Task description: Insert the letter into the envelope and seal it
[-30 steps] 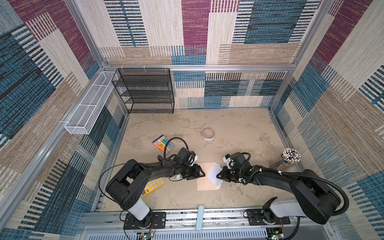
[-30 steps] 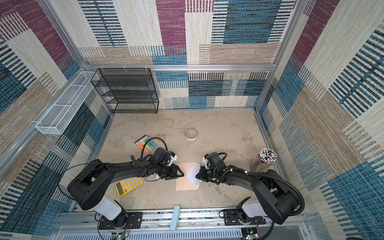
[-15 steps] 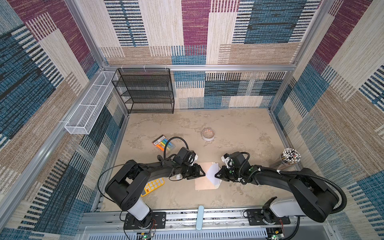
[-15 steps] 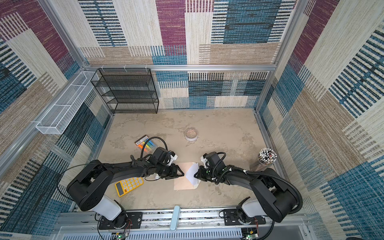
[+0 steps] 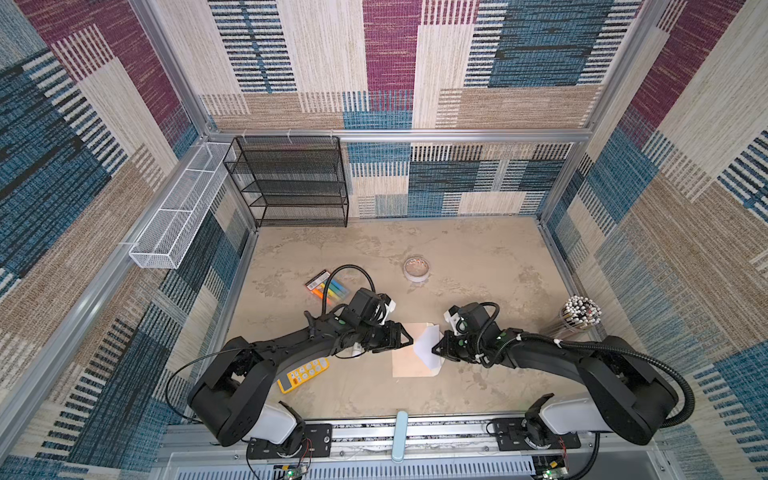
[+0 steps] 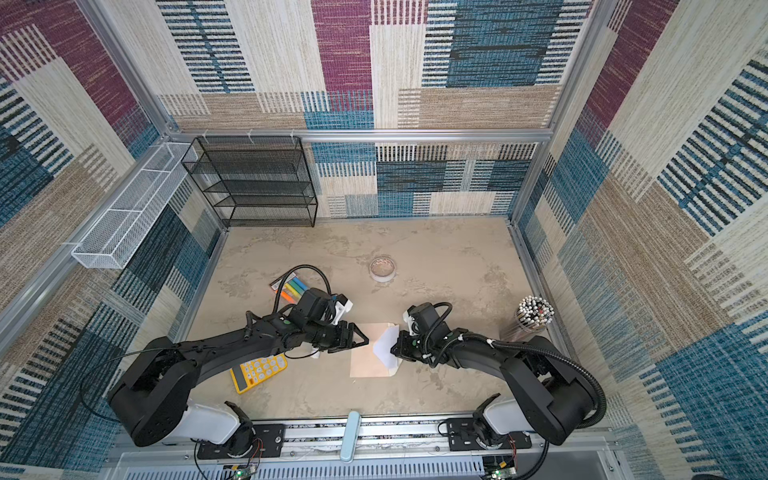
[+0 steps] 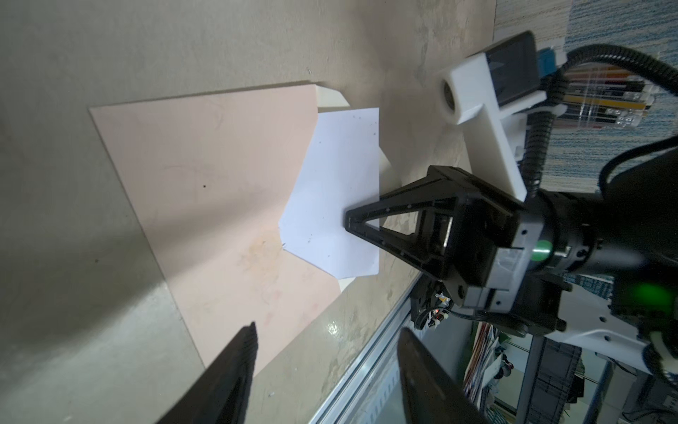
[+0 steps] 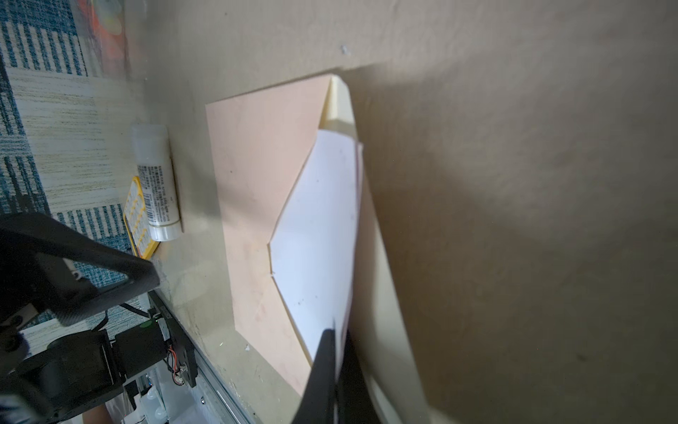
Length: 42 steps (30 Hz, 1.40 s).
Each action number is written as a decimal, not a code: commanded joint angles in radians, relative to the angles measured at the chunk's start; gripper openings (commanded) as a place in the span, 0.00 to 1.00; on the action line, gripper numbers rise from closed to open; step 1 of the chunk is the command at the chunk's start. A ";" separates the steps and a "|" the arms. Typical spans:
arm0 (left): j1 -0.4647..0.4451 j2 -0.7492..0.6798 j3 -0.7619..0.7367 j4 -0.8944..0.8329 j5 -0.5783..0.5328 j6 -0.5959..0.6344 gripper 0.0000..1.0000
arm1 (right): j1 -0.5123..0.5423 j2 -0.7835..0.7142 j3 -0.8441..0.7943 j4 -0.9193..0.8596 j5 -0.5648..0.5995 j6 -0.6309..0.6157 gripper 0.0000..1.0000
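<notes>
envelope: peach, flat on the table, lower centre of frame in both top views, between the two grippers.
flap: cream, open, on the side toward the right arm.
letter: white sheet, partly in the envelope. One end is tucked under the V-cut mouth; the rest sticks out over the flap, toward the right of frame. Same in both wrist views.
right gripper: jaws closed on the letter's free edge. Its own wrist view shows the fingers pinched together on the sheet; the left wrist view shows its tip on the paper.
left gripper: jaws apart, nothing between them. Tips sit over the envelope's left part, just short of the letter. Contact with the paper: can't tell.
glue stick: white tube, lying just beside the envelope's closed edge, on the left arm's side.
calculator: yellow, lower left of the envelope, partly under the left arm.
markers: coloured pack, above the left arm.
dish: round, mid-table, well apart from the envelope.
pencil cup: at the table's right edge.
rack: black mesh, upper left, against the back wall.
</notes>
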 commanded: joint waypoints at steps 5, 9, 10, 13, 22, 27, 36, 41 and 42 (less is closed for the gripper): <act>0.008 0.066 -0.051 -0.017 -0.037 0.006 0.58 | 0.000 -0.002 0.006 -0.009 0.009 -0.015 0.02; 0.009 0.113 -0.052 0.028 -0.034 0.001 0.57 | 0.000 -0.003 0.008 -0.009 0.006 -0.015 0.02; 0.009 0.124 -0.049 0.038 -0.029 -0.002 0.56 | 0.000 -0.002 0.008 -0.007 0.005 -0.015 0.02; 0.009 0.151 -0.047 0.074 -0.011 -0.013 0.55 | 0.000 -0.002 0.004 -0.005 0.001 -0.015 0.02; 0.011 0.183 -0.052 0.079 -0.012 -0.011 0.57 | 0.000 0.001 -0.002 0.009 -0.008 -0.010 0.02; 0.014 0.179 -0.052 0.063 -0.023 -0.004 0.59 | 0.000 -0.012 -0.006 0.000 0.000 -0.016 0.02; 0.014 0.197 -0.058 0.084 -0.010 -0.011 0.58 | 0.000 -0.023 -0.054 0.104 -0.048 0.034 0.02; 0.014 0.199 -0.057 0.087 -0.005 -0.011 0.57 | 0.000 -0.005 -0.065 0.159 -0.067 0.046 0.04; 0.014 0.199 -0.057 0.087 -0.003 -0.011 0.57 | -0.001 -0.001 -0.063 0.165 -0.071 0.046 0.04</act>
